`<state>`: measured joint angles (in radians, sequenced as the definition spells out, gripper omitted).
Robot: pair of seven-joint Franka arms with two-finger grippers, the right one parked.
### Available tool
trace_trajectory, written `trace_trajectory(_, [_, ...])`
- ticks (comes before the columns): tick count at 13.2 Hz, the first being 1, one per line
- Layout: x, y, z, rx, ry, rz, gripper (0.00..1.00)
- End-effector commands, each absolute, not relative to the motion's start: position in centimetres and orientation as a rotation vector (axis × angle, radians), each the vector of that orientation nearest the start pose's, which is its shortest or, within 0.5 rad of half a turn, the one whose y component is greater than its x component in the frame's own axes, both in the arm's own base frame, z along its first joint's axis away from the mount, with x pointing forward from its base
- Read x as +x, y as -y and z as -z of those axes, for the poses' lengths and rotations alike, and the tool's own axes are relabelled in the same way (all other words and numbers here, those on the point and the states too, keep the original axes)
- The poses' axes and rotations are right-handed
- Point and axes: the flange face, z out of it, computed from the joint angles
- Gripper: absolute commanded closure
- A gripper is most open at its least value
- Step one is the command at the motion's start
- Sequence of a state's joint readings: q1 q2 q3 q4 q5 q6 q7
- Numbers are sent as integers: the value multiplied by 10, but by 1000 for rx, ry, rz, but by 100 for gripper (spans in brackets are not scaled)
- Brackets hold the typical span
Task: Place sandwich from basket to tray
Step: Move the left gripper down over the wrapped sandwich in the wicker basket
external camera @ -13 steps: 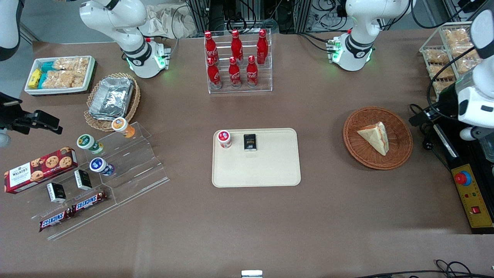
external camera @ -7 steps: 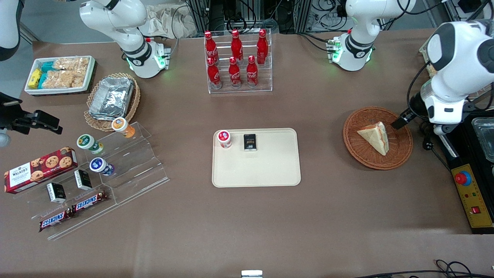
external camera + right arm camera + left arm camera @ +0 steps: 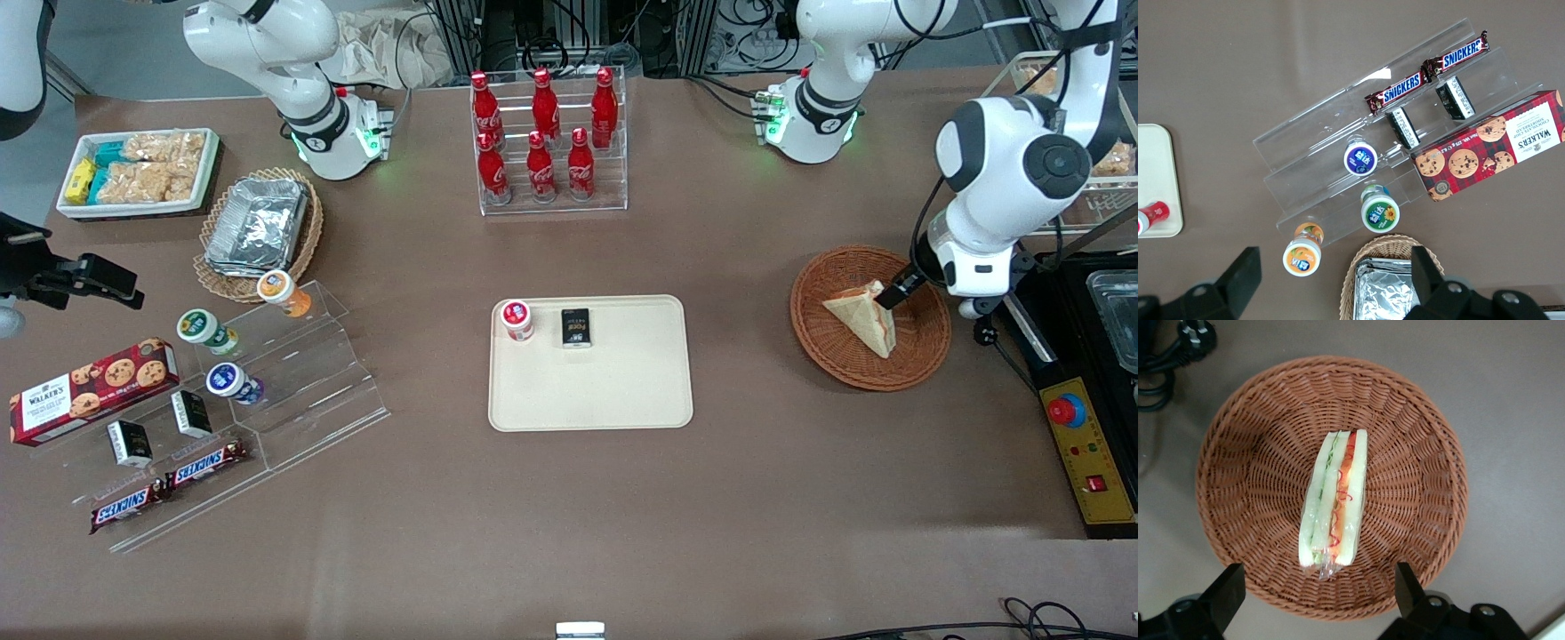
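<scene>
The sandwich (image 3: 862,316) is a pale bread wedge with red-orange and green filling, wrapped in clear film, lying in the round reddish-brown wicker basket (image 3: 836,366). My left gripper (image 3: 916,283) hangs open and empty above the basket, over the part toward the working arm's end, with both black fingers still well above it. In the left wrist view the sandwich (image 3: 1335,500) lies in the middle of the basket (image 3: 1418,453), and the gripper (image 3: 1317,593) straddles the basket rim near the sandwich's tip. The cream-beige tray (image 3: 605,391) lies at the table's middle.
A red-lidded cup (image 3: 516,319) and a small black packet (image 3: 576,327) sit on the tray's farther part. A clear rack of red cola bottles (image 3: 547,142) stands farther back. A yellow control box (image 3: 1086,449) and cables (image 3: 1171,350) lie beside the basket.
My left arm has swung in from the working arm's end of the table. Its gripper has moved from outside the basket to above it. The sandwich has not moved.
</scene>
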<state>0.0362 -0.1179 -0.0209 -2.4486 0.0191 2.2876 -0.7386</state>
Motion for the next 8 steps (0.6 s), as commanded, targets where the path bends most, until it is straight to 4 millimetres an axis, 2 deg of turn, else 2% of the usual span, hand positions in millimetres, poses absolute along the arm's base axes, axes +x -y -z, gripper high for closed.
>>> trace_trajectory(1, [458, -7, -318, -2895, 1155, -24, 0])
trace_trajectory(8, [442, -6, -261, -2910, 1156, 9, 0])
